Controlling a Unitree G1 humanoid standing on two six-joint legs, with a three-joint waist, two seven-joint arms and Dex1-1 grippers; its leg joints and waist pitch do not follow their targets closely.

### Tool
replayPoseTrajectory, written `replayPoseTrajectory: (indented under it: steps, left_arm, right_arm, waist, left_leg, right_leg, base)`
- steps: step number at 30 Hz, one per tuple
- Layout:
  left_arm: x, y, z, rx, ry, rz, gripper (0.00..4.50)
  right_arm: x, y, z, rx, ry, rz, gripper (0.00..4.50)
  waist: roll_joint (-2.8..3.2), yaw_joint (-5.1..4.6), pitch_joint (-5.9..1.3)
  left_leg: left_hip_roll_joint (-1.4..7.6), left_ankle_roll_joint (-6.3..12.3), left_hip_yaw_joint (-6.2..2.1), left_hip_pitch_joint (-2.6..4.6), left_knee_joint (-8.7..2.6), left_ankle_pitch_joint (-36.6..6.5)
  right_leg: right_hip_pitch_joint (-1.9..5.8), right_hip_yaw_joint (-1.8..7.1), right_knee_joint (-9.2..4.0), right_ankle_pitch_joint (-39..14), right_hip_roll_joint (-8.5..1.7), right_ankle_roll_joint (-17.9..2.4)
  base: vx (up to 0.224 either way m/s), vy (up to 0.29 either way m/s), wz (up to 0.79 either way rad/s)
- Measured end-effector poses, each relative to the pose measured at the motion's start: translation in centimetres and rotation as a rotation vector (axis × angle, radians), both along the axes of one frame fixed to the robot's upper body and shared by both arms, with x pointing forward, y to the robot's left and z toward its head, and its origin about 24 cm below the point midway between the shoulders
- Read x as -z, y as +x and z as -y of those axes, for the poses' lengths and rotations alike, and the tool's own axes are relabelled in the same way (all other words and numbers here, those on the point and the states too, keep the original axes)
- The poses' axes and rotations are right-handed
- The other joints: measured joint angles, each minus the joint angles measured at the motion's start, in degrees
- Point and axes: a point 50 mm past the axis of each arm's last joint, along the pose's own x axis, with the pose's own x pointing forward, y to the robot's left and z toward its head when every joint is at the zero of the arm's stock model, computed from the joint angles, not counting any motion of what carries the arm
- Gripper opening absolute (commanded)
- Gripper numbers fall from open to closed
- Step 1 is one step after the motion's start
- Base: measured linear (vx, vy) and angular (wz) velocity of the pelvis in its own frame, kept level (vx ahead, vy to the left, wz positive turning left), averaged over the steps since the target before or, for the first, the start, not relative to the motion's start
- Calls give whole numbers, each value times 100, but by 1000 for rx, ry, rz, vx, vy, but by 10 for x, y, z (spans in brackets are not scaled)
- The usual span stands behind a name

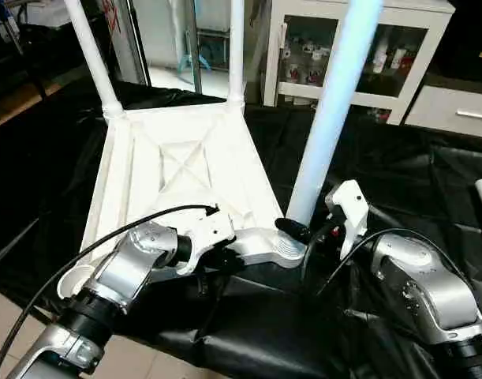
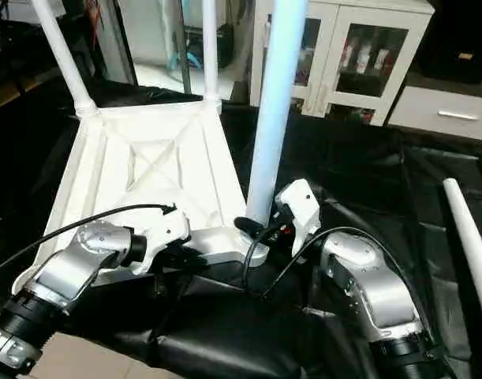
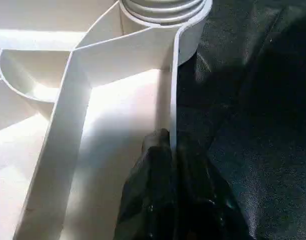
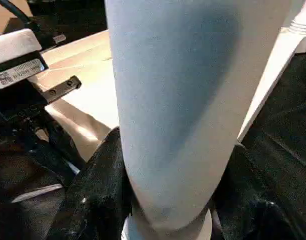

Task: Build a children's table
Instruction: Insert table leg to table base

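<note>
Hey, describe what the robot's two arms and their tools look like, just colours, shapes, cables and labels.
Both forearms are rounded silver metal with black joint rings. The left tool and right tool each have a white blocky housing and two black fingers. A thin black cable loops over the left arm to its housing; another arcs over the right wrist. A white printed label sits on the left housing.

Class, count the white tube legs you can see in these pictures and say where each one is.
4: two far legs stand in the tabletop's back sockets, one near leg stands in the right gripper, one spare leg lies on the black cloth.
</note>
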Motion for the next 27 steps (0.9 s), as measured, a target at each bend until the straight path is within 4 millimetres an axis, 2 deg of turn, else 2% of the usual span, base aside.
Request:
replayPoseTrajectory:
  steps: [8,14,22,24,27]
  left_arm:
    - [-1,18,19,-129,-3,23,0]
    - [-6,30,41,-259,-12,40,0]
    - [-12,36,82,-431,-56,48,0]
    - [-15,36,91,-462,-64,58,0]
    - [-15,36,92,-478,-67,51,0]
  right_arm:
    - [5,25,-13,257,-18,69,186]
    - [3,50,-24,477,-16,110,185]
    - [-2,76,-27,778,25,103,185]
    - [-3,83,-29,847,33,99,185]
    - [-2,85,-31,863,35,100,185]
  waist:
    - [6,-45,16]
    - [-12,-94,26]
    - [-70,-97,44]
    - [-114,-114,56]
    - [-173,-137,70]
  left_leg:
    - [-3,0,0,2,2,0]
    - [-9,2,6,-43,0,-2]
    - [-6,16,11,-83,-20,-4]
    - [-6,18,11,-95,-19,-3]
    - [-6,23,12,-96,-19,-4]
  right_leg:
    - [-21,-2,-14,-1,-12,2]
    - [-76,2,-18,40,-20,-21]
    - [-121,-7,-16,84,-25,-31]
    - [-135,-6,-16,85,-24,-32]
    - [-136,-6,-16,85,-24,-32]
  base:
    - [0,0,0]
    - [0,0,0]
    - [0,0,0]
    - [0,0,0]
    - [0,0,0]
